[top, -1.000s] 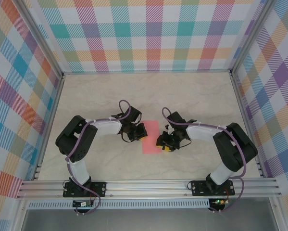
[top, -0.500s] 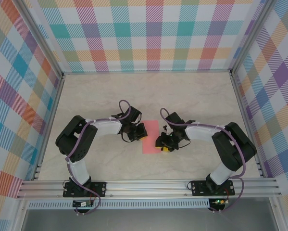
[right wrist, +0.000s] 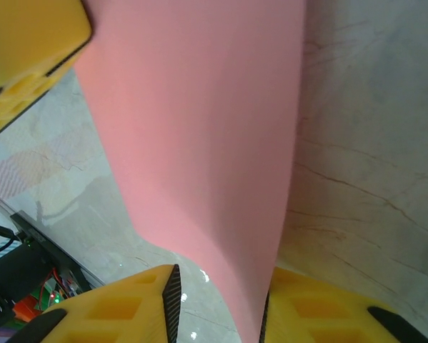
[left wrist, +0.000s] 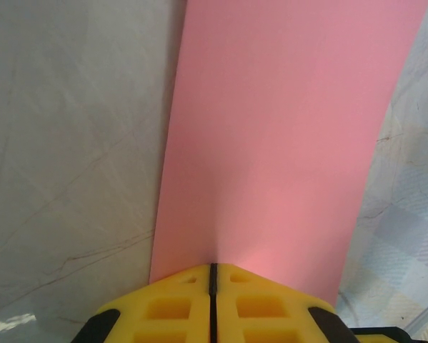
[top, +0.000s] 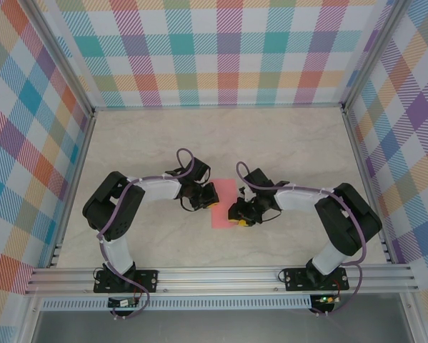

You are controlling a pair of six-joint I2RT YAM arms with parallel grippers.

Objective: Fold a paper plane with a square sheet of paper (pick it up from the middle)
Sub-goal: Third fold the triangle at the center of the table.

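The square sheet of paper (top: 225, 203) lies as a narrow salmon-pink strip mid-table between both arms. My left gripper (top: 213, 203) is at its left edge. In the left wrist view its yellow jaws (left wrist: 214, 269) are shut, and the pink sheet (left wrist: 285, 143) comes out of the seam with a small pucker. My right gripper (top: 236, 216) reaches over the strip's near right edge. In the right wrist view it (right wrist: 219, 286) stands open, with the lifted paper edge (right wrist: 199, 128) curving down between the fingers against the right one. The left gripper's yellow fingers (right wrist: 24, 61) show at the upper left.
The pale marble-pattern table (top: 199, 143) is fenced by checkered walls on three sides. An aluminium rail (top: 221, 275) carrying both arm bases runs along the near edge.
My right gripper has slid a little to the left over the paper's right edge and its jaws have narrowed. The left gripper has stayed put, shut.
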